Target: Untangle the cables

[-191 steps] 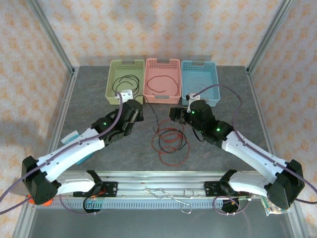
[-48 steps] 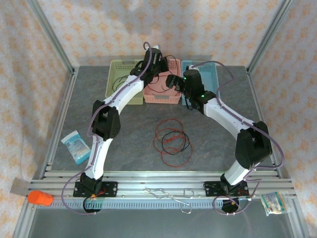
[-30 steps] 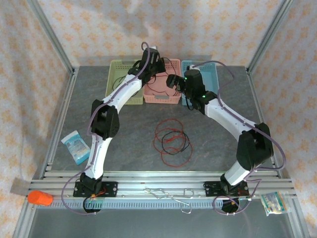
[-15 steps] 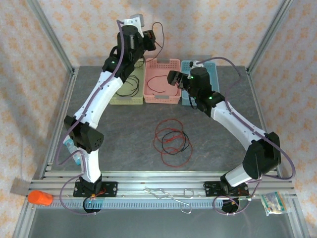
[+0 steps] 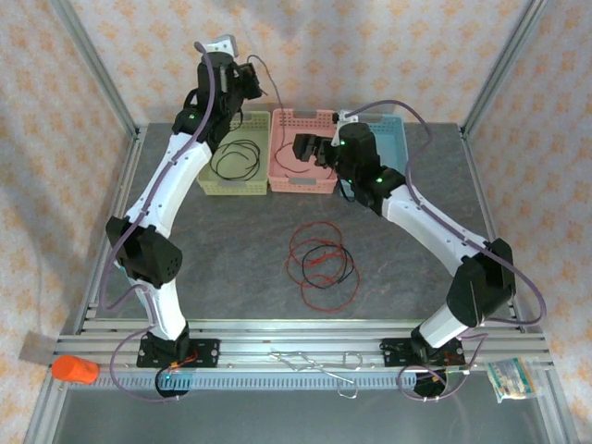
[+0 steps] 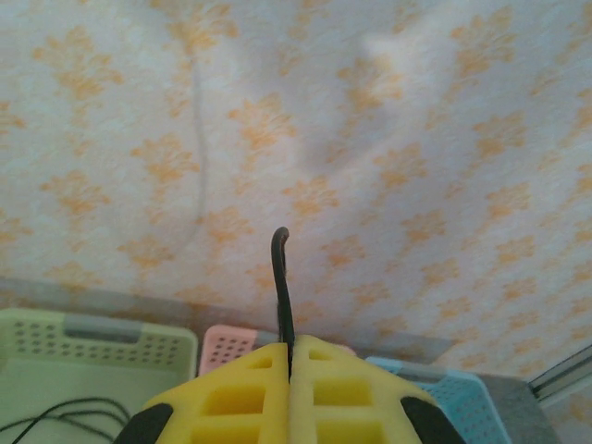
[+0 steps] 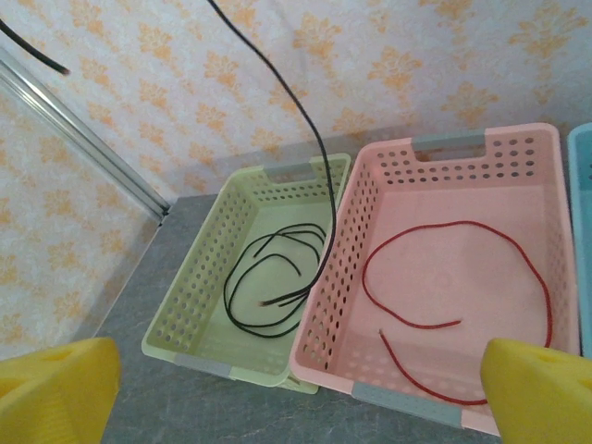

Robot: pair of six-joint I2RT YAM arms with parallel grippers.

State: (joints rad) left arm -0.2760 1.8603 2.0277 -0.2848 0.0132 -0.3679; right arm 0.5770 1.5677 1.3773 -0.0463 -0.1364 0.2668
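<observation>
Left wrist view: the left end effector (image 6: 289, 356) is clenched on a black cable (image 6: 282, 296), with a short end sticking up past its fingertips. The cable hangs down from it into the green basket (image 7: 199, 305) beneath. The right end effector (image 5: 305, 148) hovers released, fingers wide, over the pink basket (image 7: 444, 185), where a red cable (image 7: 462, 223) lies below it. Behind both, red and black loops (image 5: 319, 264) lie tangled on the surface (image 5: 231, 240).

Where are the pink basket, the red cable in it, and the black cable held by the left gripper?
pink basket (image 7: 450, 144): right wrist view, far rim at the handle.
red cable (image 7: 462, 223): right wrist view, top of its arc.
black cable (image 6: 283, 296): left wrist view, upright free end.
</observation>
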